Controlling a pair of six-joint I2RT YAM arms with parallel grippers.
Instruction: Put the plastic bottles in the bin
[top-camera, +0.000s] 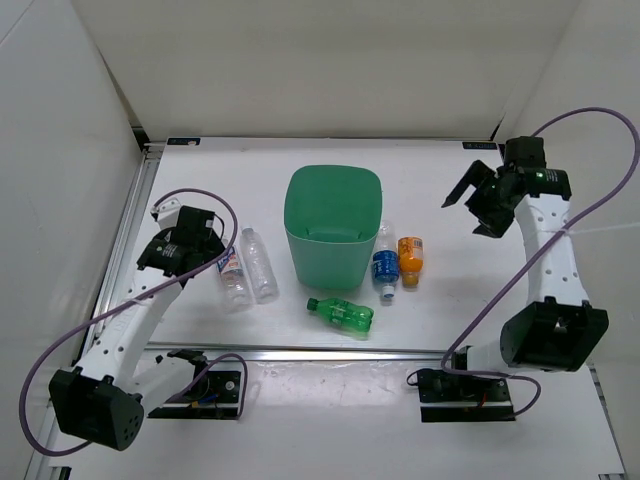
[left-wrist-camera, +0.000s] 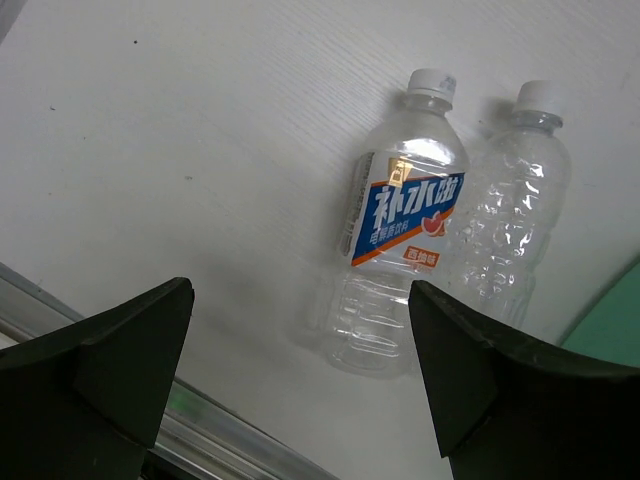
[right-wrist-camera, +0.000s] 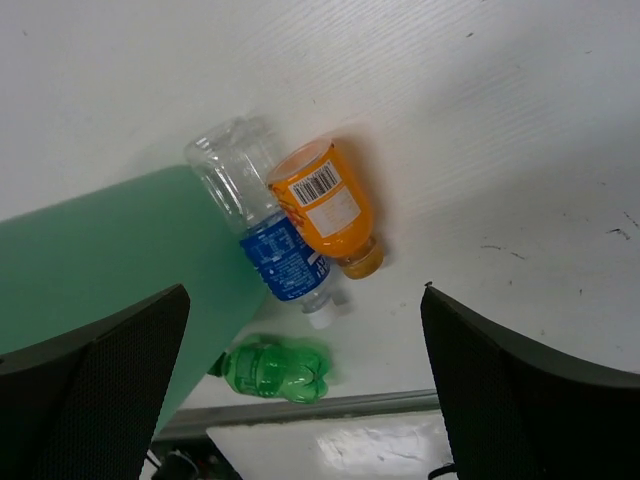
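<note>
The green bin (top-camera: 333, 225) stands mid-table and also shows in the right wrist view (right-wrist-camera: 100, 260). Left of it lie a clear bottle with a red-white-blue label (top-camera: 232, 270) (left-wrist-camera: 400, 240) and a plain clear bottle (top-camera: 262, 264) (left-wrist-camera: 510, 225). Right of the bin lie a blue-label bottle (top-camera: 385, 265) (right-wrist-camera: 280, 255) and an orange bottle (top-camera: 411, 258) (right-wrist-camera: 325, 205). A green bottle (top-camera: 342, 313) (right-wrist-camera: 270, 368) lies in front of the bin. My left gripper (top-camera: 205, 245) (left-wrist-camera: 300, 390) is open and empty just left of the labelled clear bottle. My right gripper (top-camera: 478, 205) (right-wrist-camera: 300, 390) is open and empty, raised at the far right.
White walls close the table at the back and sides. A metal rail (top-camera: 330, 352) runs along the near edge and another (top-camera: 125, 230) along the left side. Cables loop from both arms.
</note>
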